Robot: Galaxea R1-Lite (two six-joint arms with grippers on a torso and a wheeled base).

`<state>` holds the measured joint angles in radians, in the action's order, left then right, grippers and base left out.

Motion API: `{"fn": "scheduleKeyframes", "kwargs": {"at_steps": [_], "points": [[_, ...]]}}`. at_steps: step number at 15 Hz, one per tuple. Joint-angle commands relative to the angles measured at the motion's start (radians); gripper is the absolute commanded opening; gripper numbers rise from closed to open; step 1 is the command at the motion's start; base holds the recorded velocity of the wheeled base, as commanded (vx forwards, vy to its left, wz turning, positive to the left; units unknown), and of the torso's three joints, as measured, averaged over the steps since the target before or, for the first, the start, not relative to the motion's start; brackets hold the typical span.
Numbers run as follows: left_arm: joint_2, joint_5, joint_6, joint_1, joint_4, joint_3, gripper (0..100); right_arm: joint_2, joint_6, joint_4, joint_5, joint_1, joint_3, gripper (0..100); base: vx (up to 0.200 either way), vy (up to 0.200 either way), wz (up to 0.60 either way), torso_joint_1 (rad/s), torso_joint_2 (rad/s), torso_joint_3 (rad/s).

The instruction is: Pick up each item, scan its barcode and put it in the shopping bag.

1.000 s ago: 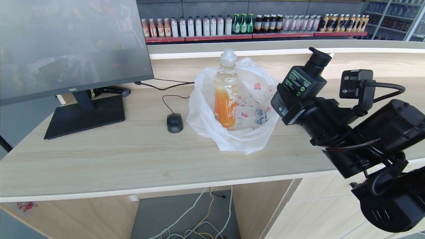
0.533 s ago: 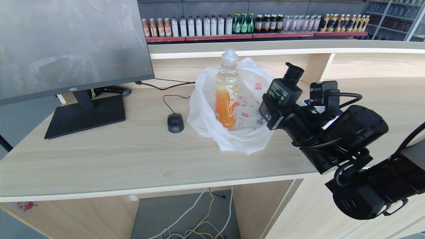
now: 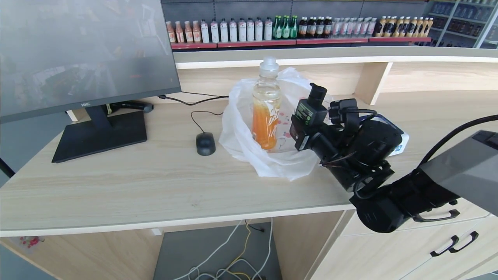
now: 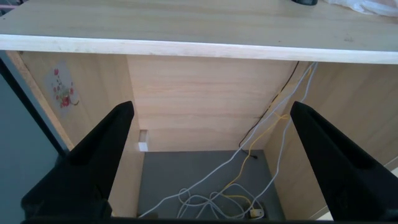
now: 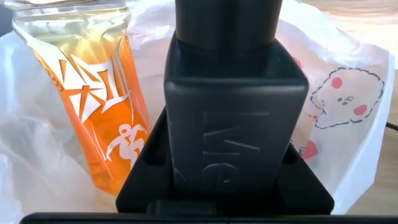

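Observation:
My right gripper is shut on the base of a black square bottle with a black cap and a green label. It holds the bottle tilted at the right edge of the white shopping bag, just above it. In the right wrist view the black bottle rises in front of the bag. An orange drink bottle with a clear top stands upright inside the bag, and the wrist view shows this orange bottle close beside the black one. My left gripper hangs open in front of the counter edge, at about the height of the top.
A monitor stands at the left of the wooden counter, with a black mouse and its cable beside the bag. A white and blue box lies behind my right arm. Cables hang under the counter.
My right arm has carried the black bottle down and to the left, from right of the bag to its right edge. The bag and orange bottle have not moved.

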<state>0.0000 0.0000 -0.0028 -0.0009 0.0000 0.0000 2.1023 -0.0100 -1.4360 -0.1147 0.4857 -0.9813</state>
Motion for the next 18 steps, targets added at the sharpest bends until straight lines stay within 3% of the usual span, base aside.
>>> {"fn": "scheduleKeyframes", "kwargs": {"at_steps": [1,7,18], "points": [[0.000,0.000,0.000,-0.001,0.000,0.000,100,0.005,-0.001,0.066,0.000,-0.010,-0.097,0,0.000,0.000,0.00,0.000,0.00,0.000],[0.000,0.000,0.000,-0.001,0.000,0.000,100,0.028,-0.002,0.235,-0.002,-0.024,-0.211,0,0.000,0.000,0.00,0.000,0.00,0.000],[0.000,0.000,0.000,0.001,0.000,0.000,100,0.116,-0.054,0.229,-0.002,-0.038,-0.217,0,0.000,0.000,0.00,0.000,0.00,0.000]]}}
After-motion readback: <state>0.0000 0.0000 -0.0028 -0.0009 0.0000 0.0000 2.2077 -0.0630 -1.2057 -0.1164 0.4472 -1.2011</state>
